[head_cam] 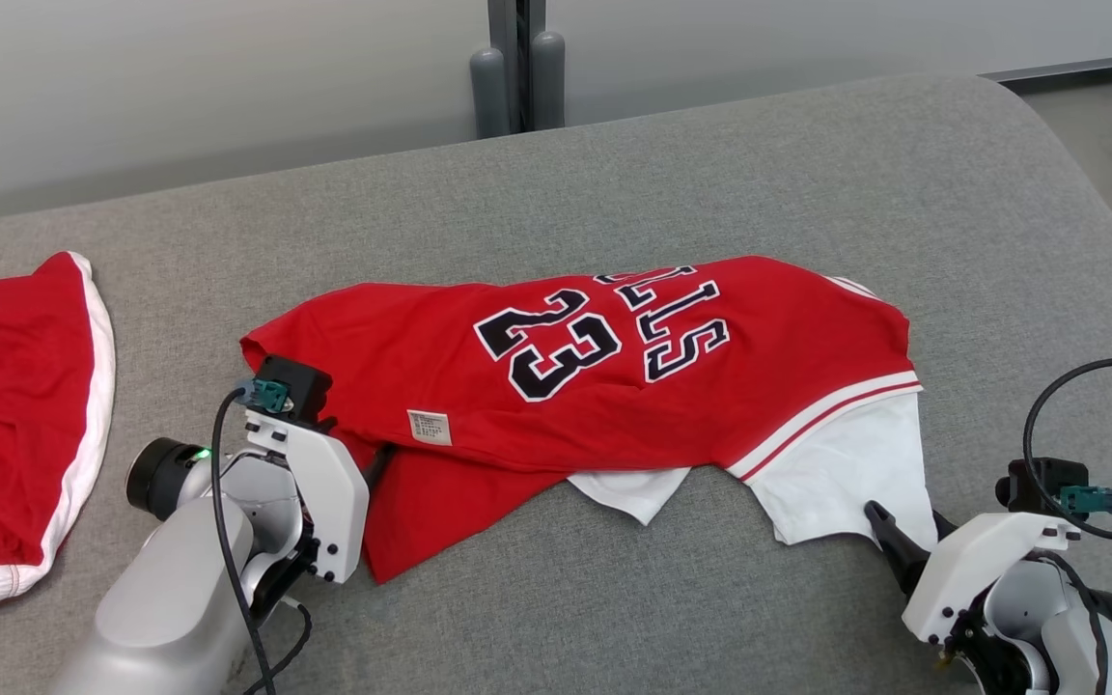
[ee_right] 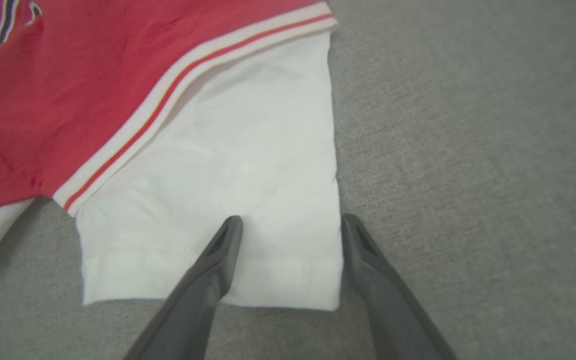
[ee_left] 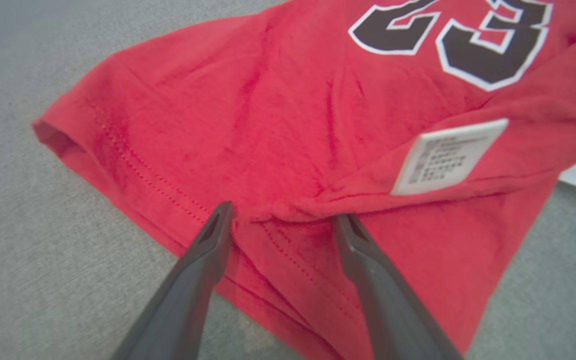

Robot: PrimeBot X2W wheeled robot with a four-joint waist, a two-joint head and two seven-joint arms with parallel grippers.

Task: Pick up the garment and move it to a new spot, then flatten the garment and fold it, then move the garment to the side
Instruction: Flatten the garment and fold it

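- A red jersey (head_cam: 614, 386) numbered 23 lay loosely folded on the grey padded table (head_cam: 807, 174). Its long axis ran left to right in front of me, with the hem toward my left and the white sleeves toward my right.
- My left gripper (ee_left: 283, 220) was spread wide and held nothing. Its tips straddled a folded ridge of red cloth at the hem end, and a white care label (ee_left: 450, 157) lay just beyond.
- My right gripper (ee_right: 292, 222) was also spread and empty. One finger was over the white sleeve (ee_right: 228, 200) and the other just off its side edge.
- I could not tell whether the fingertips pressed the cloth.
- Each arm stood at its own end of the jersey, with the cloth straight ahead of its fingers. I judged the next move would be to pinch both ends together.
- Another red garment (head_cam: 6, 415) lay well apart, far to the left.
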